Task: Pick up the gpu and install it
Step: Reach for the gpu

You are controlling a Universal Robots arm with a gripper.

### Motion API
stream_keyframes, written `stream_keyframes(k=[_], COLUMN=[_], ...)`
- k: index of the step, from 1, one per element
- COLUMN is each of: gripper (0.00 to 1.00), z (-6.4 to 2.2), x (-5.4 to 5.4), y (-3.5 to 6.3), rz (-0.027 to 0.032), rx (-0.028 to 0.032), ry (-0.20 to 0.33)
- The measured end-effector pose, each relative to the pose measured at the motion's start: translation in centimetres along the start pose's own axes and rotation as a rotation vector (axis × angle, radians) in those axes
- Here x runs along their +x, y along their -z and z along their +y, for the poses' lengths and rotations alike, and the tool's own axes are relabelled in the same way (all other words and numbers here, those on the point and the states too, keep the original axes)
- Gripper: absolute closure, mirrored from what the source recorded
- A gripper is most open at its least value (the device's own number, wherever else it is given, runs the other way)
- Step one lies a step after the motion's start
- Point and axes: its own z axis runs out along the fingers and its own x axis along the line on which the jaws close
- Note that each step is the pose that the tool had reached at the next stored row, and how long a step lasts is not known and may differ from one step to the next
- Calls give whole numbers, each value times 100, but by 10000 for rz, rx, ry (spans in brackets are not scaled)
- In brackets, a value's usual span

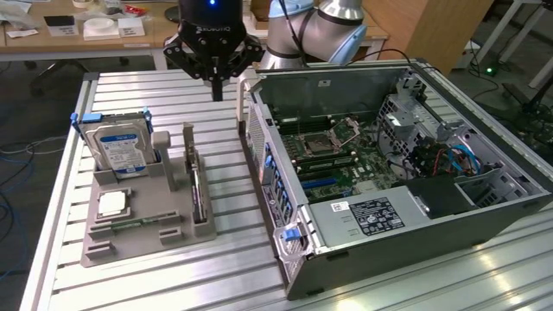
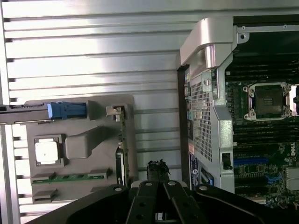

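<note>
While the gpu stands on edge in its slot, on the side of the grey holder nearest the case, the task looks barely begun: nothing has been lifted. No such card can be seen seated on the board.

The pincer hangs above the desk, its fingers pressed together on nothing, clear of the gpu. In the wrist view the pincer points down at bare slats between holder and case, just beside the gpu.

The drive and chip sit in their own places in the holder. The case lies open on its side with the board exposed.

As I judge it, grasping, carrying and seating are all not yet done.
</note>
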Motion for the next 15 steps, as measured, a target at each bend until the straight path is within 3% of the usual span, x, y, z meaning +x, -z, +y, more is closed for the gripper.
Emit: stream_keyframes(k=[15], gripper=[89], z=[-14], x=[160], y=[4], rz=[2], rx=[-3], ry=[0])
